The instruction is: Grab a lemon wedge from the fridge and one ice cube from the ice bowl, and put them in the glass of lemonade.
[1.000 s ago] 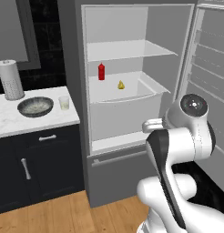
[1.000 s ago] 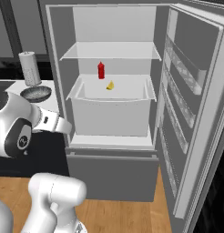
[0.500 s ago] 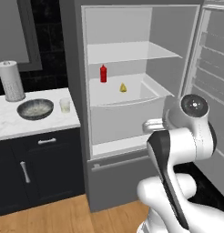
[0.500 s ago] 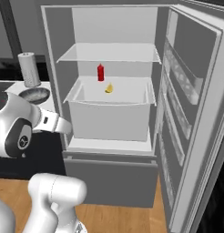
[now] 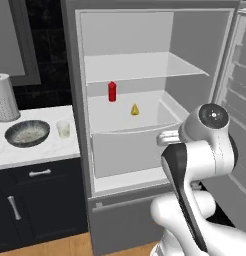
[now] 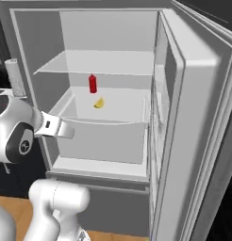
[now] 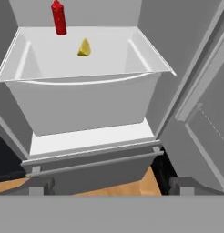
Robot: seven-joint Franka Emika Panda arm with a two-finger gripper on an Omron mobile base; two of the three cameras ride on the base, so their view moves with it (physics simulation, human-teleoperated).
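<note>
While the fridge (image 5: 145,100) stands wide open, the lemon wedge (image 7: 84,48) lies toward the back of the white drawer-like bin (image 7: 86,104), just beside the small red bottle (image 7: 59,17) and well ahead of the gripper (image 7: 109,186), whose two dark fingertips sit spread wide and grasp nothing. Over the bin's front lip there is open room beneath the glass shelf (image 5: 140,65), with the door (image 6: 193,132) swung clear at the right, and on the worktop (image 5: 40,147) by its fridge-side edge the glass of lemonade (image 5: 63,129) stands just beside the ice bowl (image 5: 27,133). Compared with a second ago the fridge interior looms larger and the base has drawn closer, yet wedge and bottle lie as before.
</note>
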